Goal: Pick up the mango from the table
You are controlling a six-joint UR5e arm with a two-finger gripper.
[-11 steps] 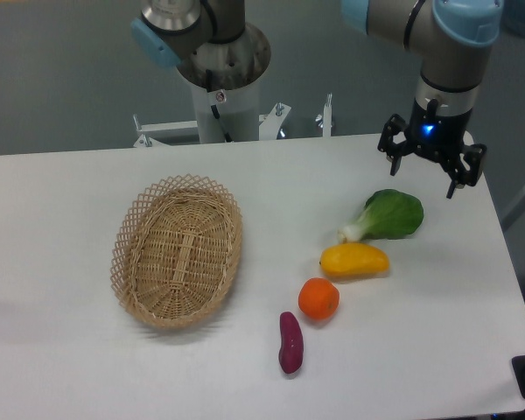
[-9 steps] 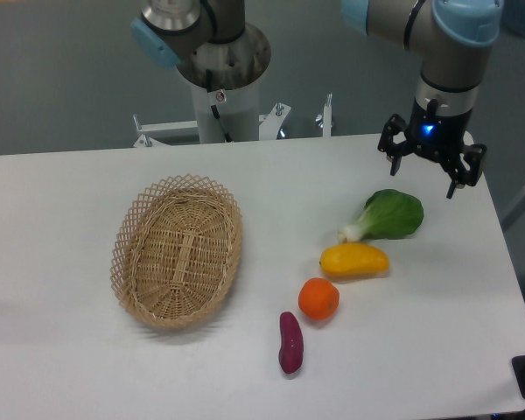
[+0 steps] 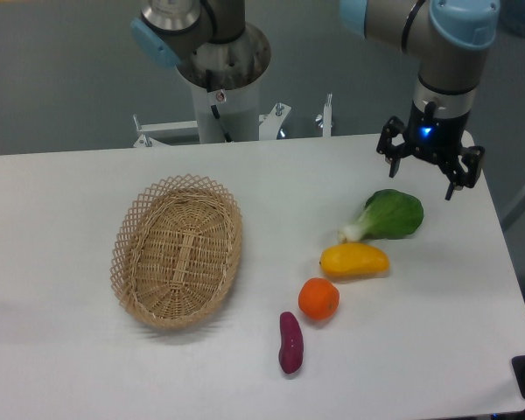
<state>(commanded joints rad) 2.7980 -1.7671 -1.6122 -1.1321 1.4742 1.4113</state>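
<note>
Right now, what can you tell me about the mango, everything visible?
The mango is a smooth, glossy yellow oblong fruit, more orange toward its right end. It lies on its side on the white table, long axis roughly left to right. Nothing grips it; the gripper hangs open, up and to the right. It seems to touch neither neighbouring item.

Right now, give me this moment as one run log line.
phase: approach | gripper: open, empty, above table | mango: on table, untouched | nearest: bok choy, orange
</note>
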